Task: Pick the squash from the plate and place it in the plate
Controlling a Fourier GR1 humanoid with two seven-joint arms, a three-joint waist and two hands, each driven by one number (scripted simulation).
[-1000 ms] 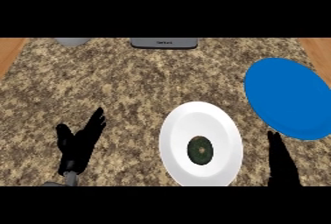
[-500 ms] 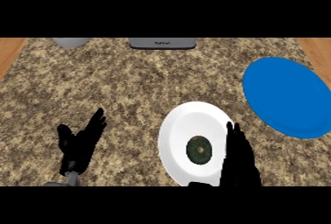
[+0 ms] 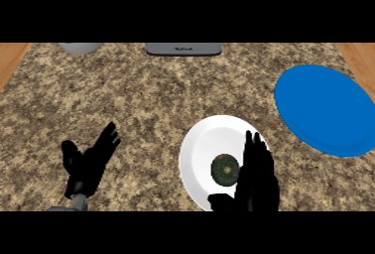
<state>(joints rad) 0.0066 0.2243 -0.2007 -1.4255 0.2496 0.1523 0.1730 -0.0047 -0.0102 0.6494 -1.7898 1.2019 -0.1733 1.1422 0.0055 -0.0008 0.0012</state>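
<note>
Speckled stone-like counter point(image 3: 147, 99) – smooth blue plate point(image 3: 322, 111), wood edges point(image 3: 11, 62).

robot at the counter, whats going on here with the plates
The robot's right hand is over the white plate, fingers straight, right beside the dark green squash that lies on it. The squash is not gripped yet. The blue plate, farther to the right, has nothing on it. The left hand rests open on the left side of the speckled counter.

The black right hand point(image 3: 256, 178) is hovering low at the view's right, fingers straight; the black left hand point(image 3: 86, 163) is resting open at lower left.
</note>
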